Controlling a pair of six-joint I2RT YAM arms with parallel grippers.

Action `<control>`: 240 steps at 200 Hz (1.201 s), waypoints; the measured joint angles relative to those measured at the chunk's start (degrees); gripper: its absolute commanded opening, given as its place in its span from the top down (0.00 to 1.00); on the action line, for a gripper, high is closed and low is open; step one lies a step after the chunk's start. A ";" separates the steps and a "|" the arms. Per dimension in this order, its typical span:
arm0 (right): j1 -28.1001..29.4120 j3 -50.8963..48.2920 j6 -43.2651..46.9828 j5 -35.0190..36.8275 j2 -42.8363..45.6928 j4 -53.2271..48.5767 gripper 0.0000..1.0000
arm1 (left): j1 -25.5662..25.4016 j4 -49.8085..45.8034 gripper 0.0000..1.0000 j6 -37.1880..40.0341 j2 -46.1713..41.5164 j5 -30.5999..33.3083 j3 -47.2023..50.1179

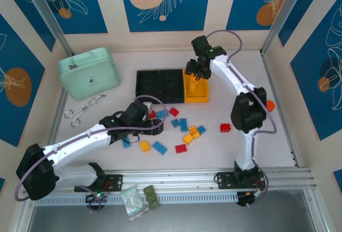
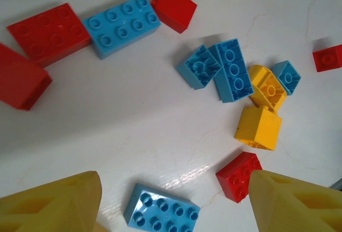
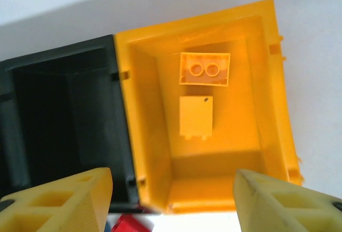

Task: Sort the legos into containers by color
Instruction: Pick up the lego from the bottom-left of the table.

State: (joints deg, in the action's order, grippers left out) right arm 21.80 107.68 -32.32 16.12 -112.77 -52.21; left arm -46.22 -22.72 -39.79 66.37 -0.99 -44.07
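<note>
Legos [image 1: 183,124] are mostly loose in a scatter at the middle of the top view, with reds, blues and yellows all mixed up on the table [image 1: 240,152].

The bins [image 1: 160,72] sit in a row at upper middle: two black bins [image 1: 160,87] on the left and the yellow bin [image 1: 196,97] at the right end. My right pincer [image 1: 193,70] hangs right over the yellow bin, fingers apart, nothing in them. Its wrist cam looks straight down inside, and two yellow bricks [image 3: 204,69] lie on the floor, one hollow underside up, one smooth side up. The black bins look empty to me.

My left pincer [image 2: 173,189] is spread and empty too, hovering low over the scatter. A blue brick [image 2: 162,213] sits at the bottom of that frame between my fingers. A red brick [image 2: 240,176] is just beside the finger at lower right.

So my read is that yellow's underway and a blue pick is up next. That means dropping straight down, squaring up across the blue one, and not bumping the red.
</note>
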 measured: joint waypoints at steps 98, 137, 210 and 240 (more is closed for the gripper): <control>6.78 -37.75 0.57 -5.88 30.49 9.70 0.39 | 1.01 -13.62 0.31 -3.54 -3.87 7.72 0.61; 10.67 -48.78 -0.31 -9.18 40.81 13.09 0.39 | 3.80 -19.61 0.31 -6.84 -5.95 13.16 2.84; 20.65 -55.25 -5.75 -11.26 41.20 18.14 0.39 | 9.49 -18.25 0.34 -8.39 -3.87 13.90 10.23; 21.84 -55.25 -7.10 -11.19 39.06 18.62 0.39 | 9.60 -14.43 0.45 -8.33 1.01 13.20 10.25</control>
State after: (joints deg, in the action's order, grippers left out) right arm 43.64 52.42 -39.42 4.93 -73.71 -33.58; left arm -36.62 -37.15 -48.12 67.37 12.21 -33.82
